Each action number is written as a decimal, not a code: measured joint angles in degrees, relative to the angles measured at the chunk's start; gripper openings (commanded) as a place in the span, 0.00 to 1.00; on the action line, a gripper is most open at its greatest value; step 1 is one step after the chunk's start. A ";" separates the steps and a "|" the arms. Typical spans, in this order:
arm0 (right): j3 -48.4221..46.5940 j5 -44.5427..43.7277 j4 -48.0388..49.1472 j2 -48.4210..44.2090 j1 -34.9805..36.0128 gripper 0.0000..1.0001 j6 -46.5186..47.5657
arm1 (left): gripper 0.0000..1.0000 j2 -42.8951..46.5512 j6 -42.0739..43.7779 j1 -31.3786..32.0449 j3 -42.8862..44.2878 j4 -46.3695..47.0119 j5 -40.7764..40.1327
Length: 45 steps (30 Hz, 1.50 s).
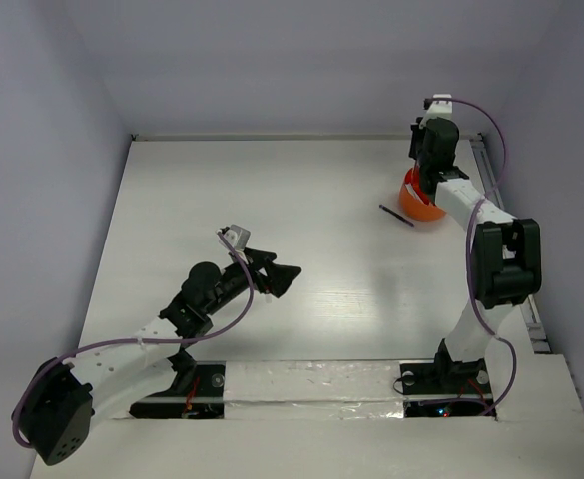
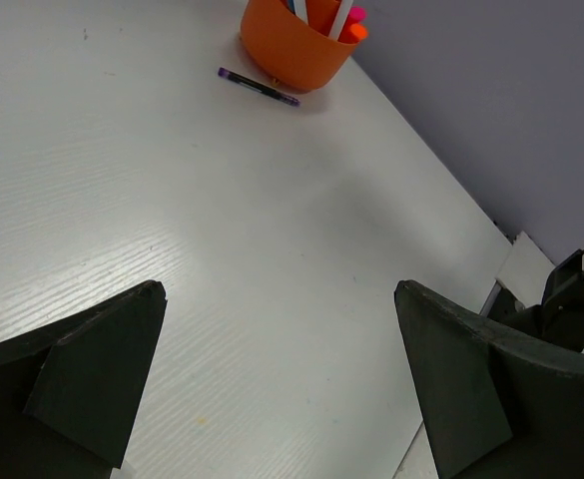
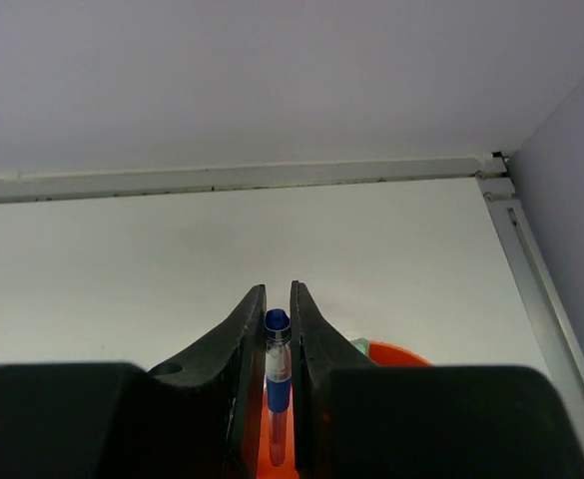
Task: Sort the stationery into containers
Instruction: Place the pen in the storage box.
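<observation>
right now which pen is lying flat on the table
The dark purple pen beside the orange cup: it alone lies flat on the table. The blue-capped pen is clamped in the right gripper, and the markers stand inside the cup.

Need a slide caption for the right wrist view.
Wrist view: right tool shut on a blue-capped pen, held over the orange cup near the table corner.

White table (image 1: 272,200), orange cup (image 1: 412,196) near its far right corner, dark pen (image 1: 396,216) just beside
</observation>
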<state>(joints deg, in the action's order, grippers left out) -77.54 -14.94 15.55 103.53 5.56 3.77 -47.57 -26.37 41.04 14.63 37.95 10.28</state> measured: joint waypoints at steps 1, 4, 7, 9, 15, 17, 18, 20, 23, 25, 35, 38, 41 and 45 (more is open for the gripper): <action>0.55 0.17 0.17 -0.26 0.00 0.00 -0.28 | 0.98 0.00 0.00 0.00 0.00 0.00 0.00; 2.99 0.39 0.09 -1.68 0.00 0.00 -1.36 | 0.98 0.09 -0.02 0.00 0.00 0.00 0.04; 5.20 0.33 0.02 -3.50 0.00 0.00 -2.14 | 0.98 0.09 -0.02 0.00 -0.02 0.00 0.17; 5.92 -0.07 -0.09 -4.66 0.00 0.00 -2.32 | 0.98 0.11 -0.02 0.00 0.00 0.00 0.22; 7.45 -1.31 -0.20 -9.29 0.00 0.00 -2.58 | 0.97 0.09 -0.02 0.00 -0.02 0.00 0.24; 7.58 -1.44 -0.20 -10.75 0.00 0.00 -2.73 | 0.97 0.09 -0.02 0.00 -0.02 0.00 0.24; 7.65 -1.46 -0.22 -11.30 0.00 0.00 -2.82 | 0.97 0.09 -0.02 0.00 -0.02 0.00 0.24; 7.76 -1.64 -0.28 -12.11 0.00 0.00 -3.04 | 0.97 0.09 -0.02 0.00 0.00 0.00 0.24; 7.91 -1.81 -0.61 -12.48 0.00 0.00 -3.23 | 0.97 0.17 -0.02 0.00 -0.02 0.00 0.24; 8.44 -1.88 -1.03 -12.48 0.00 0.00 -3.34 | 0.97 0.24 -0.02 0.00 -0.02 0.00 0.22; 14.78 -2.64 -0.31 -12.48 0.00 0.00 -4.24 | 0.97 0.61 -0.02 0.00 -0.04 -0.02 0.22; 17.84 -2.62 1.44 -12.48 0.04 0.00 -4.79 | 0.97 0.61 -0.02 0.00 -0.04 -0.02 0.22; 19.56 -2.60 2.08 -12.48 0.07 0.02 -5.20 | 0.97 0.61 -0.02 0.00 -0.04 -0.02 0.22; 19.67 -2.10 2.91 -12.48 0.42 0.13 -5.11 | 0.97 0.61 -0.02 0.00 -0.04 -0.02 0.22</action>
<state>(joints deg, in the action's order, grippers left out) -57.87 -17.04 18.46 91.05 5.98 -1.34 -46.96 -26.39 41.04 14.59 37.93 10.50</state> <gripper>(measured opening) 0.175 0.977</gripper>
